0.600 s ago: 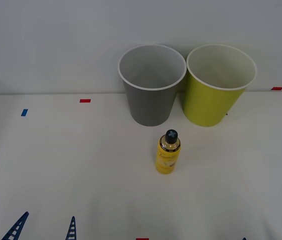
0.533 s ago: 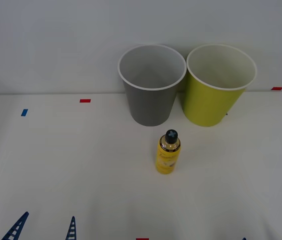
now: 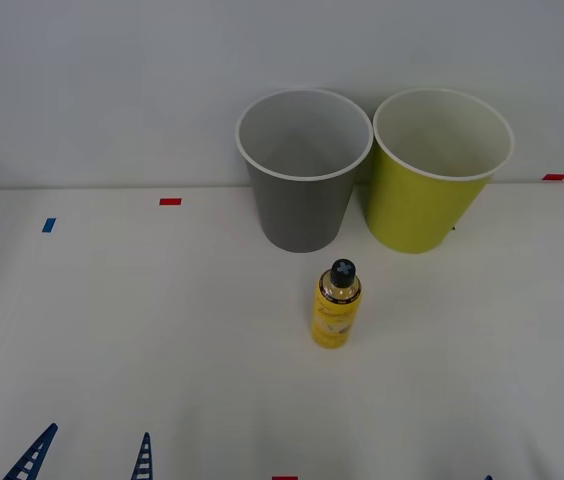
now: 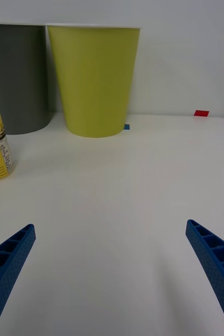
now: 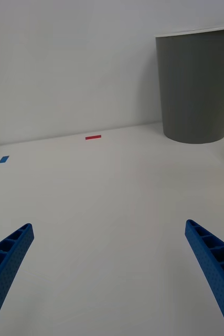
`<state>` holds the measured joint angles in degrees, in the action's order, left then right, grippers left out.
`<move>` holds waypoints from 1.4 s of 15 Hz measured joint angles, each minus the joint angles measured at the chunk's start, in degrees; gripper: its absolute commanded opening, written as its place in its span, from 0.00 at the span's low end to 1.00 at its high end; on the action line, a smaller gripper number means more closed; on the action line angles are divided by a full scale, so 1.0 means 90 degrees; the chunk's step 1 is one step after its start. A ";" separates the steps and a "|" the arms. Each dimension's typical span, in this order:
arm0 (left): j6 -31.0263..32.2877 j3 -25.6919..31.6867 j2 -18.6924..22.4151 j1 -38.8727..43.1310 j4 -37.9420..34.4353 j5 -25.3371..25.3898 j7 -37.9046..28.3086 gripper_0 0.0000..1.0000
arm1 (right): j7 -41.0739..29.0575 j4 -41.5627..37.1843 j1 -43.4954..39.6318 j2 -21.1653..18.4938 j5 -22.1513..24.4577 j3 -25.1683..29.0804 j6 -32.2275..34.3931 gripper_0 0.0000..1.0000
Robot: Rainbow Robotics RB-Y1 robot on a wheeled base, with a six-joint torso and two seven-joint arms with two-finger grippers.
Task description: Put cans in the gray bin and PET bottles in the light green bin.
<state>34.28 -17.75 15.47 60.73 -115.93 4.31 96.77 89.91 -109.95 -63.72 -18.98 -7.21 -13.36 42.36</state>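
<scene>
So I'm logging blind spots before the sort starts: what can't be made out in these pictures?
- Bottle: label print too small in the front view; the right wrist view's edge cuts off its cap and far side.
- Gray bin and light green bin: their floors are hidden by their own walls and rims.
- Right gripper and left gripper, both open: only finger parts show, the picture edges cutting off the rest.

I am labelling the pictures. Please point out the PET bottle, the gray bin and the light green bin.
PET bottle (image 3: 335, 318), front view, on its yellow label.
gray bin (image 3: 299, 210), front view, on its outer wall.
light green bin (image 3: 417, 205), front view, on its outer wall.
</scene>
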 measured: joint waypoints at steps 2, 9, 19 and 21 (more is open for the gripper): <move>0.0000 0.0000 0.0000 0.0000 0.0000 0.0000 0.0000 1.00 | 0.0001 0.0000 0.0000 0.0000 0.0000 0.0000 0.0000 1.00; 0.0000 0.0000 0.0000 0.0000 0.0000 0.0000 0.0000 1.00 | 0.0000 0.0000 0.0000 0.0000 0.0000 0.0000 0.0000 1.00; 0.0000 0.0000 0.0000 0.0000 0.0000 0.0000 0.0000 1.00 | 0.0001 0.0000 0.0000 0.0000 0.0000 0.0000 0.0000 1.00; 0.0000 0.0000 0.0000 0.0000 0.0000 0.0000 0.0000 1.00 | 0.0000 0.0000 0.0000 0.0000 0.0000 0.0000 0.0000 1.00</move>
<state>34.28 -17.75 15.47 60.73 -115.93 4.31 96.77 89.91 -109.95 -63.72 -18.98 -7.21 -13.36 42.36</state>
